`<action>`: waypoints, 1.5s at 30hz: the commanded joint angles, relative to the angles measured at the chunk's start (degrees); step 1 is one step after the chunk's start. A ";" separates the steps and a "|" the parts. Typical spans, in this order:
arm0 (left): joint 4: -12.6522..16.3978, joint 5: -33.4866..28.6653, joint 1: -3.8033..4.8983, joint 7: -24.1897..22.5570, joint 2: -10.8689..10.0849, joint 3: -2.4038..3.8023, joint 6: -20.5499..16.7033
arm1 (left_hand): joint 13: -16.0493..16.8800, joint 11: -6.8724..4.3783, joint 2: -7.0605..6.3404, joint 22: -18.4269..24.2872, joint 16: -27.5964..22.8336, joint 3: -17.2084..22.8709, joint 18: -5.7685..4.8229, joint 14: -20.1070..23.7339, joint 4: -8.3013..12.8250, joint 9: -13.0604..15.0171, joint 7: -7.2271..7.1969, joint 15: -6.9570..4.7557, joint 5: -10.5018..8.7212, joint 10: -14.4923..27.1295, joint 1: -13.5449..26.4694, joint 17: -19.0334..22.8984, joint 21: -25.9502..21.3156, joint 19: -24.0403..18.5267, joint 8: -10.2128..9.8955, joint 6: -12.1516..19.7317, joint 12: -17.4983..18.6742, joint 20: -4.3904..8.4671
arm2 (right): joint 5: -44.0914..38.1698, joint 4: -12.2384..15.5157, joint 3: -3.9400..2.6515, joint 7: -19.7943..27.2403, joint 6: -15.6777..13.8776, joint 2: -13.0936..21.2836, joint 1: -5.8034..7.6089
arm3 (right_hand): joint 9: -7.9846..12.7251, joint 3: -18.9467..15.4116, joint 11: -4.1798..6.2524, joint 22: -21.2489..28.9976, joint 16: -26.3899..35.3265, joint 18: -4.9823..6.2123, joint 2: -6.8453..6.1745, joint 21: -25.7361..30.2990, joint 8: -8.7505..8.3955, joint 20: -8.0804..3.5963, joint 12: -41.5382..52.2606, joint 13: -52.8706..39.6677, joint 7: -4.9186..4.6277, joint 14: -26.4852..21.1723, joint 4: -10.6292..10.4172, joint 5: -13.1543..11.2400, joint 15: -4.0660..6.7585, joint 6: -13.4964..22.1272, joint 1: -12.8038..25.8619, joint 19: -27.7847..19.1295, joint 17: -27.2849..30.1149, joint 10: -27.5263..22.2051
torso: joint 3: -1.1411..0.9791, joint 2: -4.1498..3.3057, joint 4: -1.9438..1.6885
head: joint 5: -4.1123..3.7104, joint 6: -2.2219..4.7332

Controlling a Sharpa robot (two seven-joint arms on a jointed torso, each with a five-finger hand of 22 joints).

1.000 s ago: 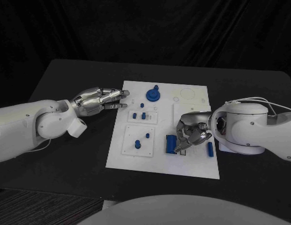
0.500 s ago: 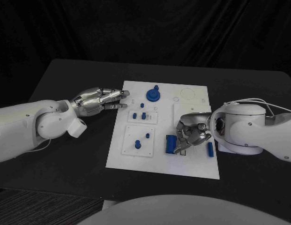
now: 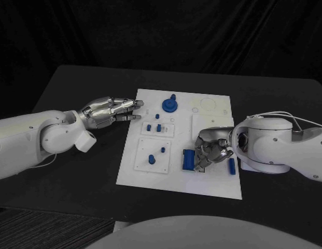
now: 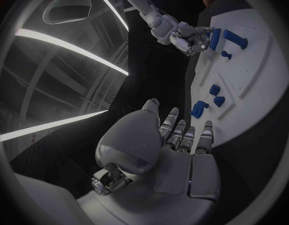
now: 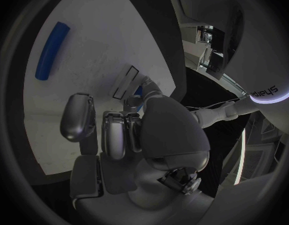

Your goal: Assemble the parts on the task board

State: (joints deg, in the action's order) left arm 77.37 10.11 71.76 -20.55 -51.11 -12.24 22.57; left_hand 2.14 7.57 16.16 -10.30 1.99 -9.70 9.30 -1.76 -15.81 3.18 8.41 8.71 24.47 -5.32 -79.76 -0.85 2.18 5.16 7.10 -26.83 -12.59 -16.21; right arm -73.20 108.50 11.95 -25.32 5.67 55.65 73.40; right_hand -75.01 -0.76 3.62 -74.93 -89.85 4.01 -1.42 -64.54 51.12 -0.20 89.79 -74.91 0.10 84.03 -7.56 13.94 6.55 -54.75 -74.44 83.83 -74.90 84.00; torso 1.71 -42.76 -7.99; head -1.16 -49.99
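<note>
Head view: the white task board (image 3: 206,181) lies mid-table, with small blue parts standing in it, a round blue part (image 3: 169,106) near its far edge and a blue block (image 3: 189,159) near its front. The right hand (image 3: 209,152) sits curled just beside that block; whether it grips anything I cannot tell. The left hand (image 3: 110,111) rests at the board's left edge, fingers loosely bent, holding nothing.

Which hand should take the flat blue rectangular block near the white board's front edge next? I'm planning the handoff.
The right hand, probably: it hangs directly beside the flat blue rectangular block, fingers curled toward it. The left hand rests at the white task board's far left edge, away from it.
</note>
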 commanded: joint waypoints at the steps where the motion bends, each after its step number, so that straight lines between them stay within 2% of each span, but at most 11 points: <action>1: 0.15 -0.31 -0.08 -0.50 0.00 0.05 0.75 | 0.10 0.39 0.28 -0.06 0.34 0.09 1.05 -0.34 -0.29 0.08 0.25 0.22 -0.34 -0.11 0.11 -0.09 0.30 0.04 0.36 -0.31 -0.38 -0.25 | -0.33 -0.09 -0.03 -0.79 0.36 -0.05 -0.13 | -1.98 -0.20 0.29 -8.46 -0.15 0.84 -0.12 0.29 -0.23 -0.33 0.21 -15.09 0.08 5.97 0.29 -0.92 0.39 -0.04 -0.03 0.23 -15.10 6.00 | -0.02 0.00 0.01 | -0.01 -0.01; 7: 0.21 -0.31 -0.08 -0.51 -0.11 0.05 0.74 | 0.10 0.39 0.28 -0.06 0.34 0.09 1.05 -0.34 -0.29 0.08 0.25 0.22 -0.34 -0.11 0.11 -0.09 0.30 0.04 0.36 -0.31 -0.38 -0.25 | -0.33 0.02 -0.03 -0.28 0.27 0.36 -0.14 | -2.33 -0.76 0.22 -8.39 -0.15 0.89 -0.88 0.68 -0.34 -0.23 0.21 -15.09 -0.05 5.97 -0.02 -5.46 0.31 -0.44 1.69 0.13 -15.10 6.00 | 0.00 -0.01 0.01 | 0.12 -0.01; 10: 0.26 -0.31 -0.08 -0.51 -0.23 0.05 0.68 | 0.10 0.41 0.27 -0.09 0.38 0.10 1.05 -0.38 -0.30 0.07 0.26 0.25 -0.35 -0.12 0.12 -0.09 0.32 0.07 0.37 -0.28 -0.41 -0.25 | -0.11 0.39 -0.04 0.54 -0.14 1.19 -0.10 | -1.08 -0.55 0.20 -8.20 -0.15 1.02 -2.24 1.50 -4.43 -0.17 0.21 -15.09 -0.11 5.97 -1.45 -9.35 0.25 2.50 3.32 -0.09 -15.10 6.00 | 0.02 -0.01 0.01 | 0.10 -0.01; 11: 0.28 -0.31 -0.09 -0.50 -0.26 0.05 0.66 | 0.10 0.41 0.27 -0.09 0.38 0.10 1.05 -0.38 -0.30 0.07 0.26 0.25 -0.35 -0.12 0.12 -0.09 0.32 0.07 0.37 -0.28 -0.41 -0.25 | 0.15 0.59 -0.04 0.87 -0.32 1.62 -0.05 | 0.73 0.00 0.22 -8.18 -0.15 1.02 -3.41 1.63 -8.92 -0.14 0.21 -15.09 -0.16 5.97 -2.97 -10.84 0.32 5.43 4.29 -0.11 -15.10 6.00 | 0.01 -0.02 0.01 | 0.09 -0.01; 17: 0.34 -0.31 -0.09 -0.47 -0.39 0.05 0.47 | 0.12 0.42 0.25 -0.12 0.41 0.10 1.05 -0.41 -0.30 0.08 0.27 0.26 -0.36 -0.18 0.13 -0.10 0.33 0.09 0.40 -0.36 -0.52 -0.25 | 4.96 2.02 -0.05 2.16 -0.86 5.37 2.48 | 6.92 -1.74 -0.25 -8.21 -0.15 1.03 -4.94 1.80 -15.92 -0.02 0.21 -15.09 -0.79 5.97 -7.29 -11.08 -0.07 5.60 6.01 -0.01 -15.10 6.00 | 0.02 0.02 -0.01 | 0.07 -0.01; 21: 0.31 -0.31 -0.08 -0.42 -0.30 0.05 0.25 | 0.15 0.47 0.21 -0.20 0.46 0.09 1.05 -0.45 -0.31 0.10 0.28 0.28 -0.38 -0.28 0.14 -0.12 0.36 0.15 0.47 -0.48 -0.66 -0.26 | 10.75 1.98 -0.05 0.64 0.37 7.84 5.98 | 16.17 -3.60 -1.57 -8.26 -0.15 0.96 -2.35 1.84 -23.95 0.82 0.21 -15.09 -2.12 5.97 -8.44 -9.71 -1.08 4.58 6.54 0.08 -15.10 6.00 | 0.01 0.01 0.05 | -0.11 -0.01; 22: 0.31 -0.31 -0.08 -0.43 -0.27 0.05 0.16 | 0.15 0.47 0.21 -0.20 0.46 0.09 1.05 -0.45 -0.31 0.10 0.28 0.28 -0.38 -0.28 0.14 -0.12 0.36 0.15 0.47 -0.48 -0.66 -0.26 | 12.17 1.70 -0.04 -0.61 1.03 8.36 7.04 | 21.88 -4.06 -2.20 -8.29 -0.15 0.96 -1.10 1.81 -28.57 1.27 0.21 -15.09 -2.71 5.97 -7.93 -4.50 -1.62 2.90 6.28 0.12 -15.10 6.00 | 0.02 0.01 0.08 | -0.16 -0.01; 26: 0.33 -0.31 -0.08 -0.48 -0.19 0.05 -0.08 | 0.19 0.53 0.14 -0.28 0.54 0.07 1.06 -0.52 -0.32 0.12 0.33 0.27 -0.41 -0.44 0.17 -0.13 0.40 0.24 0.57 -0.63 -0.89 -0.26 | 13.95 0.74 -0.04 -5.79 3.73 9.38 9.23 | 31.96 -7.26 -2.65 -7.98 -0.15 1.22 2.95 3.10 -35.88 1.75 0.21 -15.09 -2.77 5.97 -8.54 1.14 -1.68 -2.75 14.41 -0.16 -15.10 6.00 | 0.07 0.09 0.02 | -0.38 -0.01; 30: 0.27 -0.31 -0.08 -0.47 -0.07 0.05 -0.23 | 0.20 0.55 0.11 -0.33 0.57 0.06 1.06 -0.55 -0.32 0.13 0.34 0.27 -0.42 -0.50 0.19 -0.14 0.43 0.29 0.61 -0.70 -0.94 -0.27 | 10.98 -0.56 -0.04 -8.91 6.29 9.46 10.25 | 35.65 -7.58 -1.70 -8.09 -0.15 1.20 5.07 2.67 -37.77 1.24 0.21 -15.09 -2.14 5.97 -8.36 3.91 -1.28 -7.67 15.72 0.02 -15.10 6.00 | 0.05 0.05 0.07 | -0.52 -0.01; 34: 0.19 -0.31 -0.08 -0.53 0.07 0.05 -0.18 | 0.21 0.57 0.11 -0.30 0.57 0.06 1.06 -0.56 -0.33 0.13 0.35 0.28 -0.43 -0.53 0.19 -0.14 0.42 0.28 0.62 -0.70 -0.98 -0.27 | 7.26 -2.00 -0.02 -10.53 8.73 8.56 10.50 | 39.33 -6.41 -1.34 -8.05 -0.15 1.21 4.62 2.80 -40.42 0.85 0.21 -15.09 -1.79 5.97 -5.13 6.60 -0.93 -10.21 10.98 0.05 -15.10 6.00 | 0.15 0.15 0.04 | -0.53 -0.01; 45: 0.10 -0.31 -0.08 -0.61 0.17 0.05 0.04 | 0.20 0.58 0.12 -0.28 0.57 0.07 1.06 -0.55 -0.33 0.12 0.36 0.28 -0.41 -0.53 0.20 -0.13 0.43 0.28 0.63 -0.66 -0.96 -0.27 | 4.53 -3.59 -0.02 -11.72 10.80 5.21 7.53 | 43.17 -5.54 -0.97 -8.08 -0.15 1.14 4.19 2.72 -42.65 0.58 0.21 -15.09 -1.41 5.97 -3.15 0.58 -0.61 -13.84 9.59 0.22 -15.10 6.00 | 0.09 0.05 0.17 | -0.40 -0.01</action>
State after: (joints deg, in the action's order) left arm 77.40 10.11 71.73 -20.46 -51.01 -12.24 22.37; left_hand 2.28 7.98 16.16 -10.53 2.20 -9.70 9.30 -1.97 -15.81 3.22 8.81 8.91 24.24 -5.73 -79.76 -0.89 2.40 5.15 7.54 -27.23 -13.30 -16.21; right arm -66.68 104.96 11.94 -34.71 14.29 60.94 81.21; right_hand -31.89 -6.01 2.40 -74.91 -89.85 4.95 2.85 -61.68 8.63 0.82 89.79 -74.94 -1.31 84.00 -10.75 14.62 5.59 -68.29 -65.40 84.06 -74.93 84.01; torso 1.85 -42.62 -7.88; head -1.69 -49.99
